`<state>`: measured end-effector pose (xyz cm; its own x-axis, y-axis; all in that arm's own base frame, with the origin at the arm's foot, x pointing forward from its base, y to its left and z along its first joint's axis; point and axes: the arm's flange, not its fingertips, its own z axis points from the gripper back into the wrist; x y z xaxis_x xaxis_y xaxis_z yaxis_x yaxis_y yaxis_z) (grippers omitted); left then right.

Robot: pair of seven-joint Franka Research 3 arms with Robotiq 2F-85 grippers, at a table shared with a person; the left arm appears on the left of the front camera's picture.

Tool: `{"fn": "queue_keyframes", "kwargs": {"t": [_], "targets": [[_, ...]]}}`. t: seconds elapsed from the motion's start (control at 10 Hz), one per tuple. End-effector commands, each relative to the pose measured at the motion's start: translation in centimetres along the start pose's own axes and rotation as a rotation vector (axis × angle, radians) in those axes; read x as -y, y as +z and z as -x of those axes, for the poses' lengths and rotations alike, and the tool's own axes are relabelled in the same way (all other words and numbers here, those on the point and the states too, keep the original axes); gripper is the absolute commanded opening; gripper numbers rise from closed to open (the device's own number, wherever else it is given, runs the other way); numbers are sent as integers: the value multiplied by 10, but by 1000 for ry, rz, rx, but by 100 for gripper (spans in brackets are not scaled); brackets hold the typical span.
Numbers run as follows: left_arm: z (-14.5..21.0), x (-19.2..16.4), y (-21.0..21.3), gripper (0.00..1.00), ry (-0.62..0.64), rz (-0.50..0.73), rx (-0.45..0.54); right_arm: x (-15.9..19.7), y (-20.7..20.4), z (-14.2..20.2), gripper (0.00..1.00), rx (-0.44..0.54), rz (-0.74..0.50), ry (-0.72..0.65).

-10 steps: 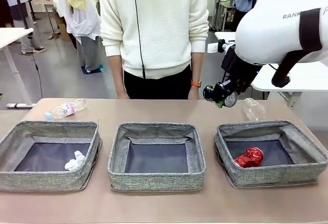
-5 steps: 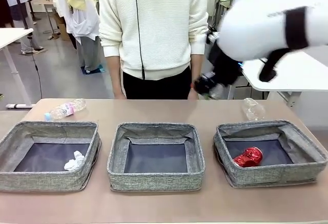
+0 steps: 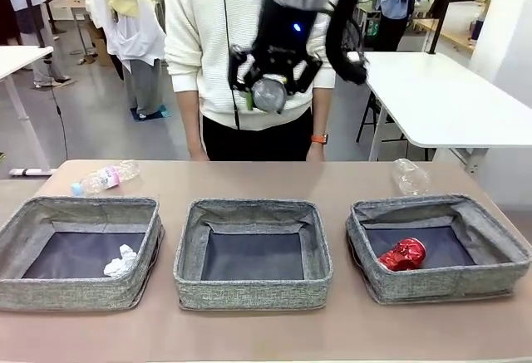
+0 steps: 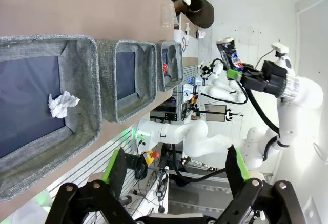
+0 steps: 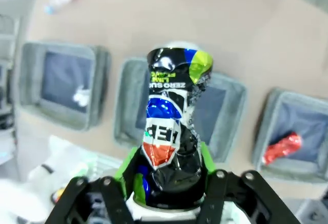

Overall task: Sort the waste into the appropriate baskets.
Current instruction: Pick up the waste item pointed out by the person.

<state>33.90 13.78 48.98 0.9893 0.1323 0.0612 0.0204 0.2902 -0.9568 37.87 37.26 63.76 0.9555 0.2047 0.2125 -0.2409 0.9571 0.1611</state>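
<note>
Right gripper point(image 3: 268, 83) held high, clamped; left gripper point(image 4: 174, 161) spread wide

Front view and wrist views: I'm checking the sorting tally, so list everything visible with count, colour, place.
table: one, tan, across the foreground
baskets: three, grey woven, in a row on the table
paper ball: one, white, in the left basket
red can: one, red, dented, in the right basket
black can: one, black, held aloft in the right tool
bottle: one, clear, pink label, blue cap, on the table behind the left basket
plastic cup: one, clear, on the table behind the right basket
person: one, white sweater, at the far side
left tool: one, black, green pads, open, empty
right tool: one, black, green pads, shut on the black can
</note>
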Motion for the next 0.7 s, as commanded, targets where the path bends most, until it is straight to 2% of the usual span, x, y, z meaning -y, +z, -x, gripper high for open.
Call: {"fn": "queue_keyframes", "kwargs": {"t": [0.0, 0.3, 0.5, 0.6], "targets": [[-1, 3, 1, 100, 2, 13, 10, -7, 39, 6, 52, 26, 38, -29], [-1, 3, 1, 100, 2, 13, 10, -21, 77, 21, 52, 129, 97, 25], [-1, 3, 1, 100, 2, 13, 10, -18, 75, 16, 52, 122, 77, 46], [-1, 3, 1, 100, 2, 13, 10, -18, 86, 25, 52, 113, 64, 49]]}}
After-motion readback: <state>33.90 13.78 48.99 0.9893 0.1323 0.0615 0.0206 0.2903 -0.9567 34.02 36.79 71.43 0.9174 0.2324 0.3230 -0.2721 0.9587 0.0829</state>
